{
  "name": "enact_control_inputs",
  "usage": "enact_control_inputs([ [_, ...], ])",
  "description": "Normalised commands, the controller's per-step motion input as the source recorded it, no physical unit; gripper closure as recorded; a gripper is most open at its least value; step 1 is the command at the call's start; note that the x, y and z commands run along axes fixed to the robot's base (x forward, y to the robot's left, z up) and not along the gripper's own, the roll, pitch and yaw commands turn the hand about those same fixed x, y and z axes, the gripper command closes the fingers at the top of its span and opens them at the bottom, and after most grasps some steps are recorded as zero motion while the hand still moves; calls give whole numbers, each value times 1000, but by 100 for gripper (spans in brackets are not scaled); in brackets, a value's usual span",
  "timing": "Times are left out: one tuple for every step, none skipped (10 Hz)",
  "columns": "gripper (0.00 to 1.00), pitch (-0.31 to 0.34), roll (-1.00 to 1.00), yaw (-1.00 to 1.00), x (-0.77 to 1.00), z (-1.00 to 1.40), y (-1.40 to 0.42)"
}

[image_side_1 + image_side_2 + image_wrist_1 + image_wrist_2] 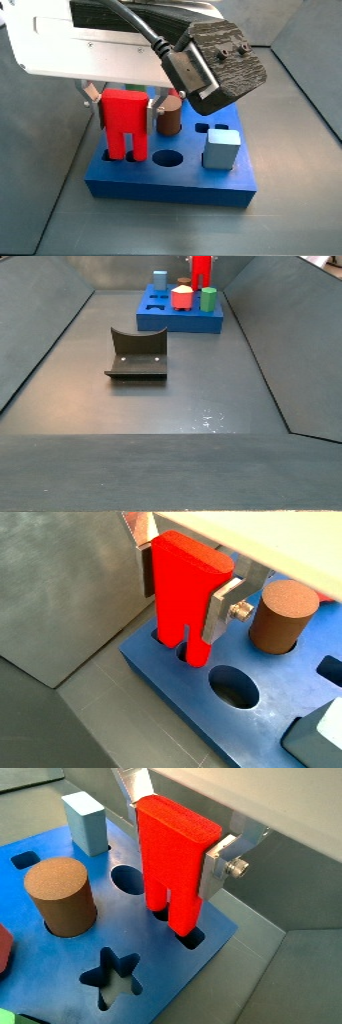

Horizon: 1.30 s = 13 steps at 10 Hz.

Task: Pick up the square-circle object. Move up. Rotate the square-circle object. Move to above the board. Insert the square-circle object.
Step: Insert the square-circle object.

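Wrist views: the square-circle object (185,597) is upright over a corner of the board (167,677), both prongs still above the dark cut-outs.
Gripper: the gripper (187,574) sits over that corner, its silver fingers (223,604) flat against opposite faces of the red block's upper half, clamped on the piece as far as I can judge.
Neighbours: a brown cylinder (59,895) stands in the board close by; a pale blue block (86,822) stands further along; the star cut-out (112,975) is unfilled.
Side view placement: the red peg (124,123) is at about 9 o'clock on the slab, the round hole (167,158) just beside its prongs.
Fixture: the fixture (136,353) stands on the floor well apart from the board.
Handling: looks rigid, light and smooth-sided; flat faces suit a parallel grasp high on the block, away from the prongs.
Stage: insertion under way; the prongs are not yet in.
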Motion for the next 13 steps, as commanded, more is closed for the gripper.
enact_control_inputs([
  [100, -87, 56, 43, -371, -146, 266],
  [100, -134, 84, 94, -491, -89, 209],
  [100, -140, 47, 63, -383, -80, 29],
  [100, -77, 0, 60, -114, -69, -34],
  [100, -90, -17, 34, -154, -163, -114],
  [100, -50, -51, 77, -60, -211, -169],
  [100, -44, -120, 97, -69, -129, 0],
  [100, -13, -156, 234, 0, -137, 123],
  [100, 0, -127, 326, 57, -186, 214],
  [100, 0, -23, 209, 0, -66, 109],
  [100, 0, 311, 317, 103, 103, 243],
  [100, 37, 500, 440, 111, 177, 0],
  [100, 0, 500, 446, 40, 0, 0],
])
